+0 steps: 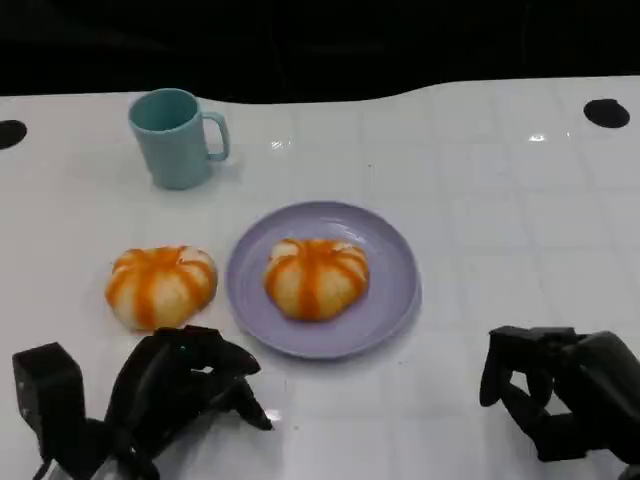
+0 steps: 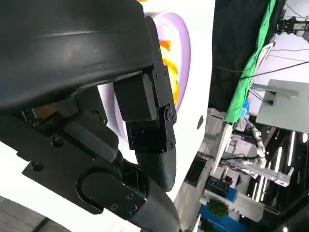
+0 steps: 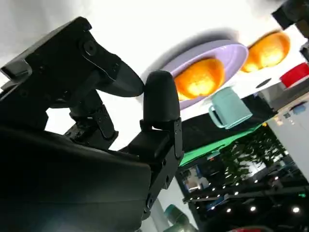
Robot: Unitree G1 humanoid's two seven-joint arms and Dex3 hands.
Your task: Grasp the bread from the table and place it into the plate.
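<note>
We see two round loaves of bread, pale with orange stripes. One loaf on the table (image 1: pixel 160 287) lies bare on the white table (image 1: pixel 500 230), just beside the plate's left rim and apart from it by a thin strip of tabletop. The other loaf in the plate (image 1: pixel 316 277) sits in the middle of the lilac plate (image 1: pixel 395 300), with a ring of bare plate showing all around it. In the right wrist view we find the same plate (image 3: pixel 231 53) carrying its loaf (image 3: pixel 199 78), with the second loaf (image 3: pixel 268 50) beyond the rim.

Behind the loaf on the table, toward the far edge, stands a light teal mug (image 1: pixel 176 138), upright, its handle turned toward the plate's side. We cannot see anything inside it from the head view; its mouth shows only teal wall. The right wrist view catches the mug (image 3: pixel 231 110) too.

Our left hand (image 1: pixel 185 385) hovers at the near edge, just in front of the loaf on the table, touching neither it nor the plate; its fingers are spread and hold nothing. Our right hand (image 1: pixel 560 385) lies well to the right of the plate, its fingers curled inward around nothing.
</note>
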